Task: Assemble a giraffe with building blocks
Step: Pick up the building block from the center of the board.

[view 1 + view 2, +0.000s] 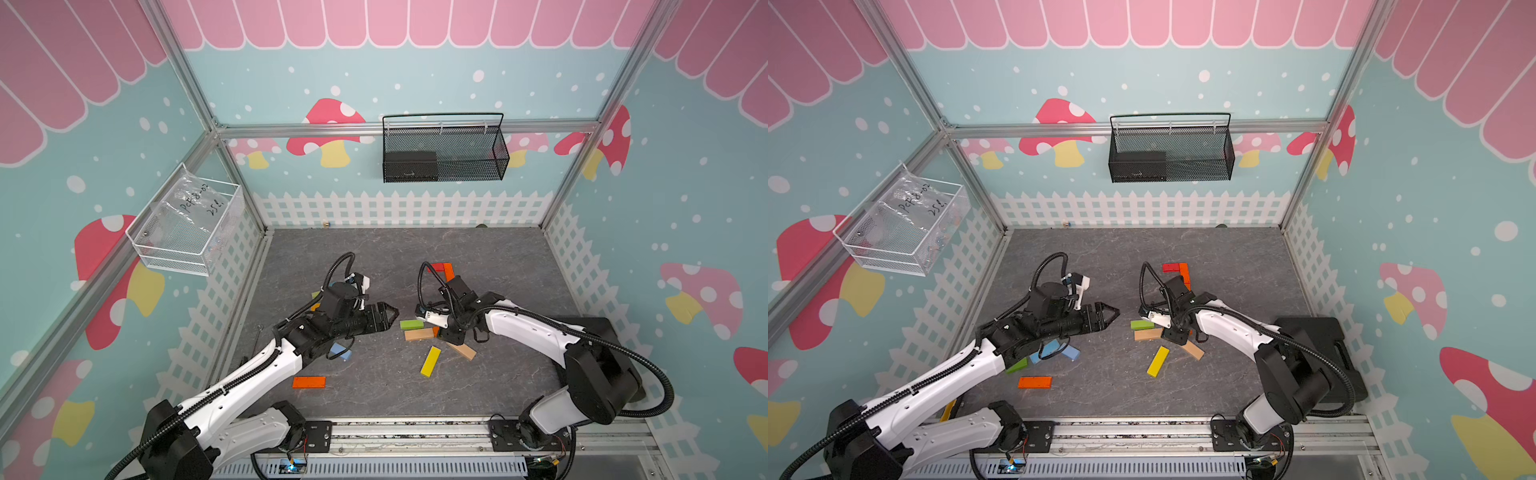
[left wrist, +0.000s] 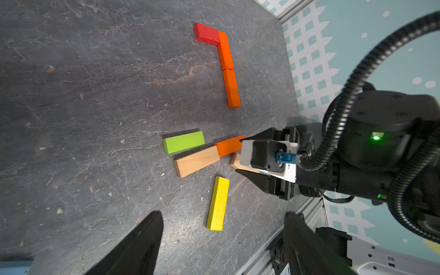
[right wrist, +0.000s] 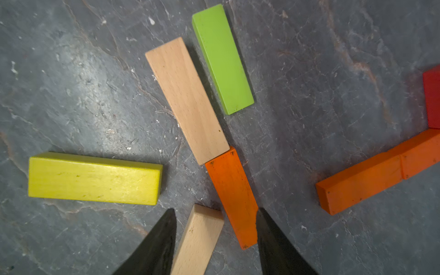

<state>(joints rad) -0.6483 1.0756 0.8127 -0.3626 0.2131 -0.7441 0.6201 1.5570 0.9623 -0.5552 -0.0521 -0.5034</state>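
The building blocks lie on the grey table. A red block point(image 2: 206, 34) and two orange ones point(image 2: 231, 88) form an L at the back. In front lie a green point(image 3: 222, 59), a tan point(image 3: 187, 100), a yellow point(image 3: 94, 178), a short orange point(image 3: 232, 190) and a second tan block point(image 3: 198, 238). My right gripper point(image 3: 216, 210) is open and low over the ends of that orange and the second tan block, one finger above the orange's edge. My left gripper point(image 1: 390, 319) hovers open and empty, left of the green block point(image 1: 411, 324).
An orange block point(image 1: 308, 382), a blue block point(image 1: 340, 352) and a green one point(image 1: 1016, 365) lie by the left arm. A black case point(image 1: 1320, 345) sits at the table's right edge. A black mesh basket point(image 1: 444, 149) and a white one point(image 1: 187, 224) hang on the walls.
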